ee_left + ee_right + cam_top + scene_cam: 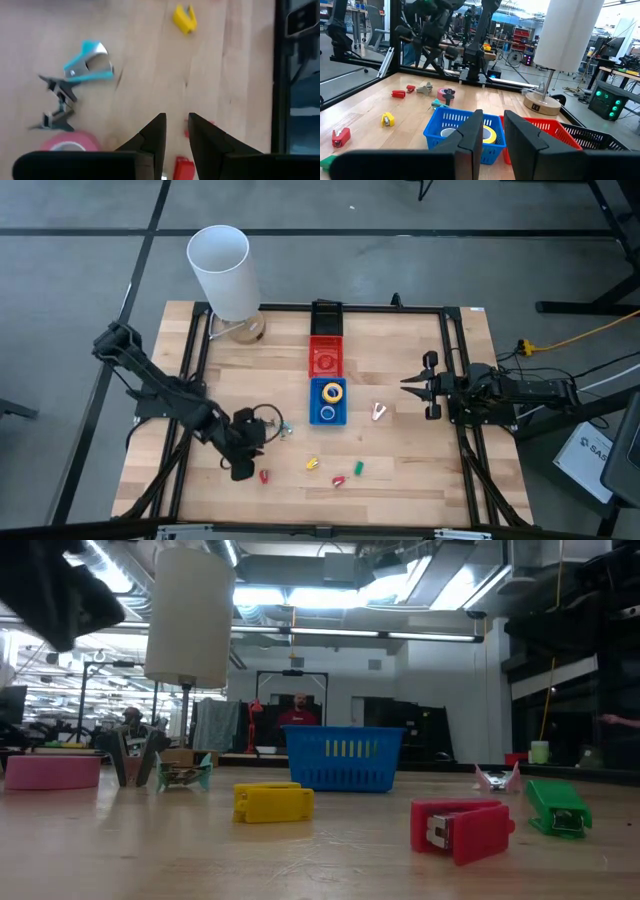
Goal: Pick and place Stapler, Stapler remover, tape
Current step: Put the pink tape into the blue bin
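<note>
The left gripper (246, 470), fingers slightly parted and gripping nothing, is hovering beside the red stapler (264, 477) lying flat on the worktop (400, 470).

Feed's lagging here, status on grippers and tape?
Left gripper open, empty, by pink tape roll. Right gripper open, waiting right of blue plastic basket. Yellow tape roll already in basket. Black clips crowd pink roll.

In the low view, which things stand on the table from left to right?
pink tape roll → teal staple remover → yellow stapler → blue basket → red stapler → green stapler
</note>
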Motion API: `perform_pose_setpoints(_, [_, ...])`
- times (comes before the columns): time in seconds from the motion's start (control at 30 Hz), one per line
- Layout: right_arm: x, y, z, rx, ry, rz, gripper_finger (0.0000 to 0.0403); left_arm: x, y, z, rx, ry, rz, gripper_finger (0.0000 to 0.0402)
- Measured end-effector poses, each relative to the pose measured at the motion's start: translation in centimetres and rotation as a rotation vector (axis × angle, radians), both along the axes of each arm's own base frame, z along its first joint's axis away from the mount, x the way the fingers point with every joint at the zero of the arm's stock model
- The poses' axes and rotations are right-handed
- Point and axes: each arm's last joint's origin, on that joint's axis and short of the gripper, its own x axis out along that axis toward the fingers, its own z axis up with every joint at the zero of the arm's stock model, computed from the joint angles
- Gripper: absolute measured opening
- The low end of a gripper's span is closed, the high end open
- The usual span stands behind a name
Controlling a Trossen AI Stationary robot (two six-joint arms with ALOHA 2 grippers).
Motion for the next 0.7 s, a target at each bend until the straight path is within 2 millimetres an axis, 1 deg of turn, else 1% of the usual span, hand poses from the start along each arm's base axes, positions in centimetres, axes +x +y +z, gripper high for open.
perform_pose_setpoints(0.2, [0.0, 0.0, 0.0, 0.0, 0.0, 0.0, 0.0081, 0.0, -1.2, -1.4, 0.017, 0.043, 0.041, 0.0077])
perform_pose_setpoints(0.33, [0.0, 0.0, 0.0, 0.0, 0.0, 0.0, 0.0081, 0.2, -1.5, -2.5, 0.028, 0.083, 0.052, 0.0077])
perform_pose_setpoints(0.53, [0.0, 0.0, 0.0, 0.0, 0.0, 0.0, 0.0081, 0.5, -1.7, -3.8, 0.065, 0.128, 0.055, 0.0077])
perform_pose_setpoints(0.7, [0.0, 0.0, 0.0, 0.0, 0.0, 0.0, 0.0081, 0.1, -1.2, -4.0, 0.102, 0.188, 0.083, 0.0077])
